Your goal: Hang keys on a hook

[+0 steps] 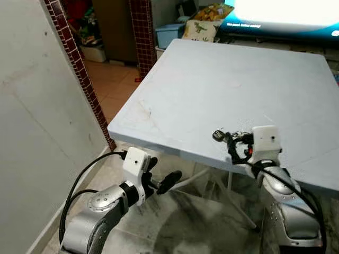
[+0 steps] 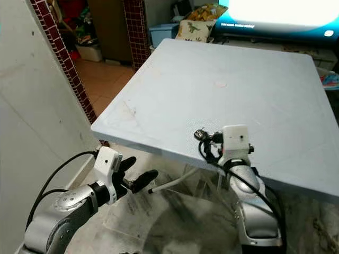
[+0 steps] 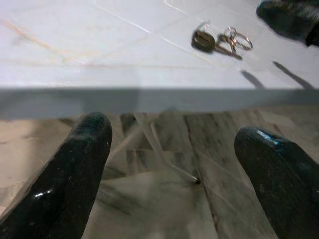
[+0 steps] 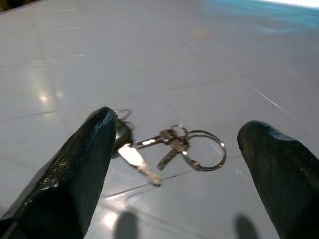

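the right claw (image 4: 174, 199) sits closest to the lens in its own wrist view, its two black fingers (image 4: 75, 169) spread wide with nothing between them, hovering low over the pale surface (image 1: 222, 79). straight ahead of it, in the gap the fingers frame, lie the keys (image 4: 169, 147): a dark-headed key and its bright blade toward one finger, two smaller keys in the middle, and a bare ring toward the other finger. so the bunch is strung out crosswise to the claw's reach, roughly along the line from finger to finger rather than pointing away from it. from the head views the keys (image 1: 225, 136) rest flat near the front edge of the surface, just beside the right wrist, which comes up from below that edge. the left claw (image 1: 159, 177) hangs at about the same height, out in front of and a little above the surface edge, fingers also apart and holding nothing, well apart from the bunch. the right arm is plainly the nearer one. to my eye the pickup turns on easing that claw forward and down so the fingers close across the middle of the bunch. i can't spot a hook anywhere.
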Controlling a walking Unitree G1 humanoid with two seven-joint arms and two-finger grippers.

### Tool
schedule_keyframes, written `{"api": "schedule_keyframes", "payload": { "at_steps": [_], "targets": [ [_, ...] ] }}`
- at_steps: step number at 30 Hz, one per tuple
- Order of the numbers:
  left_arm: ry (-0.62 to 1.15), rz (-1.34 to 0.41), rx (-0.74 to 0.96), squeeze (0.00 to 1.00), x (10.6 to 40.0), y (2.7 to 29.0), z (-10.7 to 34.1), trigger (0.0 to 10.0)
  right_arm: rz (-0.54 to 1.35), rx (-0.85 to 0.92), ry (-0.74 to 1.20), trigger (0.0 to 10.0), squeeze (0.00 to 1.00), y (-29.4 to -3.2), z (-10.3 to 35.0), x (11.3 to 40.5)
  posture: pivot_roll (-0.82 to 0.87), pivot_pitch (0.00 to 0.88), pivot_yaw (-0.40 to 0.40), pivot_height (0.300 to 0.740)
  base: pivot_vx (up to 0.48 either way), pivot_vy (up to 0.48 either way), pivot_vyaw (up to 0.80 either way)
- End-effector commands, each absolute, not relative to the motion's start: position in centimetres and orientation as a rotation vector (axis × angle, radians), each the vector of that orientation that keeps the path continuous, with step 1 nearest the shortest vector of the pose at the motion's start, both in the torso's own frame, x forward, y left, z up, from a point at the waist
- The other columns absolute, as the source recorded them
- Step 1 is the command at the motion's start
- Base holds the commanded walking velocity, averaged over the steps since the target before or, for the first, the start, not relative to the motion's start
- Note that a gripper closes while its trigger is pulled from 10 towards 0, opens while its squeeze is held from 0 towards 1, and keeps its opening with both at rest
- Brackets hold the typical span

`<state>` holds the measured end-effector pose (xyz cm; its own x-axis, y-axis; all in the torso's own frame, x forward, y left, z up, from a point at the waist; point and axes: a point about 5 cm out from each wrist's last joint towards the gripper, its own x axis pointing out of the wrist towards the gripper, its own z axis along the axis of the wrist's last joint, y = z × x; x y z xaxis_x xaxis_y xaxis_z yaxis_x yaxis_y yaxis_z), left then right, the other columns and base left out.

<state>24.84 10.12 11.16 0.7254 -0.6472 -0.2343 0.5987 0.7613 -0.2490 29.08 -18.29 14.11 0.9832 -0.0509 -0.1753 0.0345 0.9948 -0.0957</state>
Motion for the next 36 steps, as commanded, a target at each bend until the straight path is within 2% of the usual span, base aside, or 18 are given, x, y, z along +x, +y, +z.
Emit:
{"api": "schedule_keyframes", "payload": {
  "at_steps": [1, 9, 19, 26, 28, 29, 31, 32, 33, 34, 35, 36],
  "targets": [
    [0.292, -0.689, -0.140, 0.00, 25.0, 10.3, 11.7, 10.0, -0.066, -0.066, 0.203, 10.0, 0.00, -18.4, 13.8, 29.5, -0.08, 0.101, 0.077, 0.740, 0.000, 0.000, 0.00],
    [0.344, -0.789, -0.109, 0.00, 23.7, 9.5, 11.2, 10.0, -0.096, -0.039, 0.235, 10.0, 0.00, -18.7, 13.3, 31.2, -0.06, 0.110, 0.081, 0.740, 0.000, 0.000, 0.00],
    [0.307, -0.806, -0.097, 0.00, 23.9, 8.3, 11.8, 10.0, -0.098, -0.013, 0.289, 10.0, 0.00, -18.6, 11.9, 32.5, -0.04, 0.121, 0.081, 0.740, 0.000, 0.000, 0.00],
    [0.311, -0.807, -0.089, 0.00, 23.8, 8.4, 11.7, 10.0, -0.110, -0.034, 0.314, 10.0, 0.00, -19.7, 11.5, 33.1, -0.04, 0.122, 0.082, 0.740, 0.000, 0.000, 0.00],
    [0.311, -0.805, -0.088, 0.00, 23.8, 8.4, 11.7, 10.0, -0.106, -0.044, 0.336, 9.6, 0.00, -19.8, 11.0, 32.8, -0.04, 0.121, 0.080, 0.740, 0.000, 0.000, 0.00],
    [0.311, -0.805, -0.088, 0.00, 23.8, 8.4, 11.7, 10.0, -0.106, -0.044, 0.347, 4.4, 0.00, -19.9, 10.8, 32.5, -0.04, 0.121, 0.080, 0.740, 0.000, 0.000, 0.00],
    [0.310, -0.804, -0.087, 0.00, 23.8, 8.4, 11.7, 10.0, -0.112, -0.054, 0.369, 2.7, 0.00, -20.3, 10.2, 32.1, -0.04, 0.119, 0.078, 0.740, 0.000, 0.000, 0.00],
    [0.309, -0.804, -0.087, 0.00, 23.8, 8.3, 11.7, 10.0, -0.116, -0.060, 0.377, 3.3, 0.00, -20.5, 10.0, 31.9, -0.04, 0.119, 0.078, 0.740, 0.000, 0.000, 0.00],
    [0.309, -0.805, -0.087, 0.00, 23.8, 8.3, 11.7, 10.0, -0.117, -0.063, 0.382, 3.3, 0.00, -20.7, 9.9, 31.7, -0.04, 0.119, 0.078, 0.740, 0.000, 0.000, 0.00],
    [0.308, -0.805, -0.086, 0.00, 23.8, 8.3, 11.8, 10.0, -0.119, -0.074, 0.388, 4.0, 0.00, -20.9, 9.8, 31.5, -0.04, 0.119, 0.078, 0.740, 0.000, 0.000, 0.00],
    [0.307, -0.807, -0.085, 0.00, 23.8, 8.3, 11.7, 10.0, -0.125, -0.100, 0.398, 9.5, 0.00, -21.5, 9.6, 31.1, -0.04, 0.116, 0.077, 0.740, 0.000, 0.000, 0.00],
    [0.307, -0.808, -0.084, 0.00, 23.8, 8.3, 11.7, 10.0, -0.132, -0.112, 0.400, 9.9, 0.00, -21.9, 9.6, 30.8, -0.04, 0.116, 0.077, 0.740, 0.000, 0.000, 0.00]
  ]
}}
